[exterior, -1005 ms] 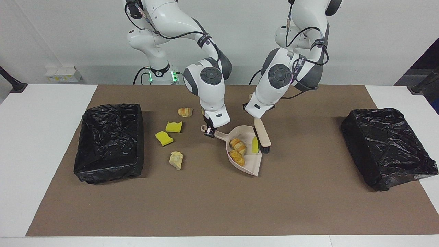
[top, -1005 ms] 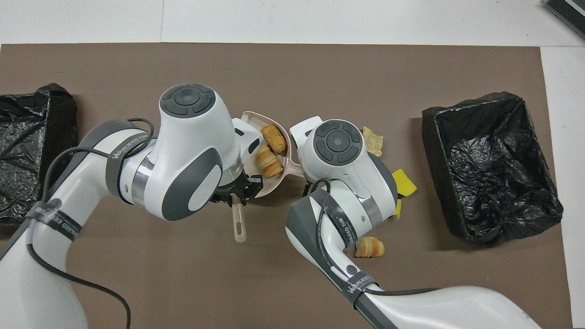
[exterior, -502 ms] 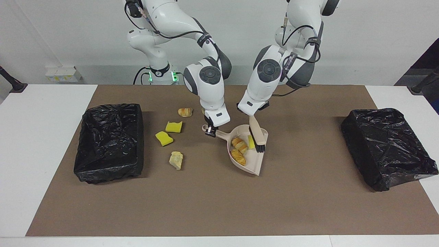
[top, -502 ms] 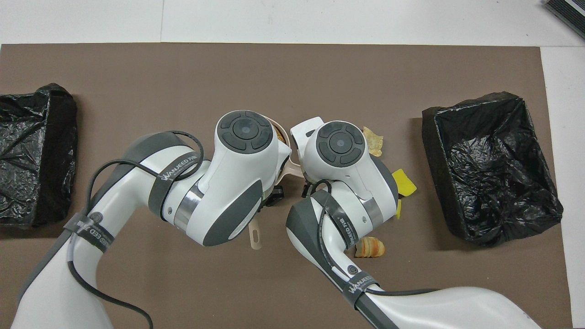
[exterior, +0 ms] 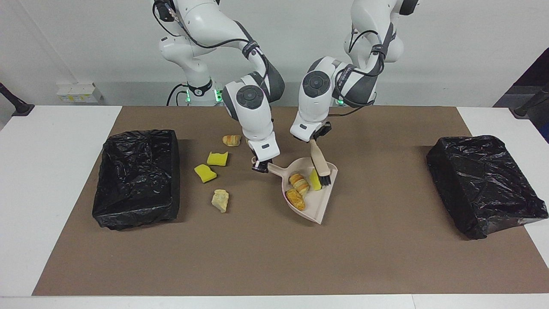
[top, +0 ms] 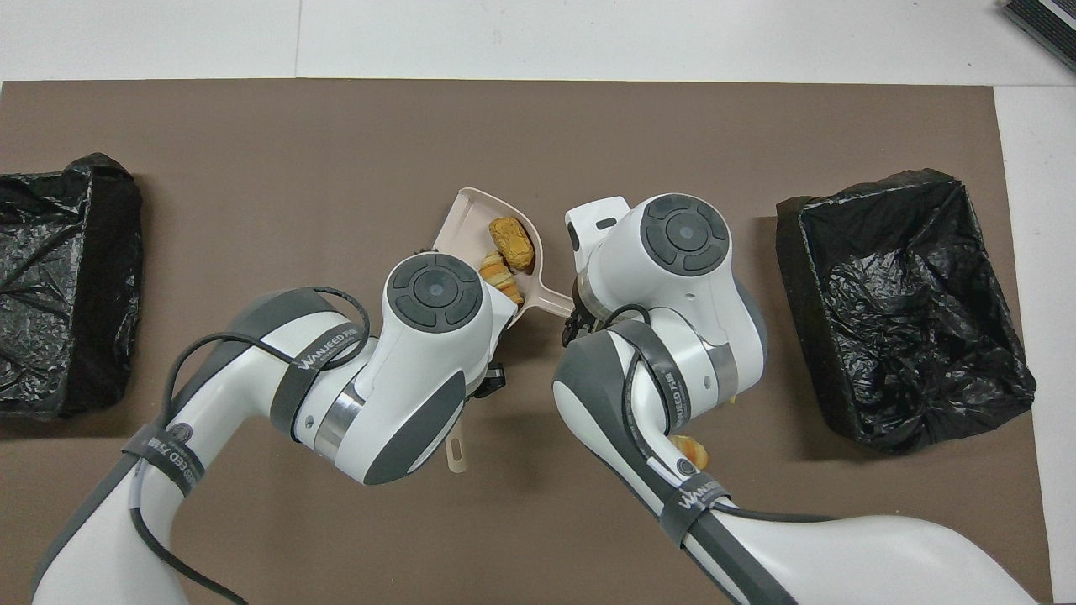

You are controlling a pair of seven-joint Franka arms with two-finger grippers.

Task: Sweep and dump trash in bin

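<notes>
Both arms bent low, left hand (exterior: 316,141) and right hand (exterior: 260,165) clenched

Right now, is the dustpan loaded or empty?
Loaded: the dustpan holds two bread lumps and a yellow sponge chunk.

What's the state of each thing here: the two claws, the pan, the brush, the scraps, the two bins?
Right gripper: shut on the dustpan's handle.
Left gripper: shut on the brush's handle.
Dustpan: held above the mat, three scraps inside.
Brush: tilted, bristles in the pan against a yellow scrap.
Four loose scraps: on the mat.
Open bin: upright, no scraps visible.
Other bin: upright.
</notes>
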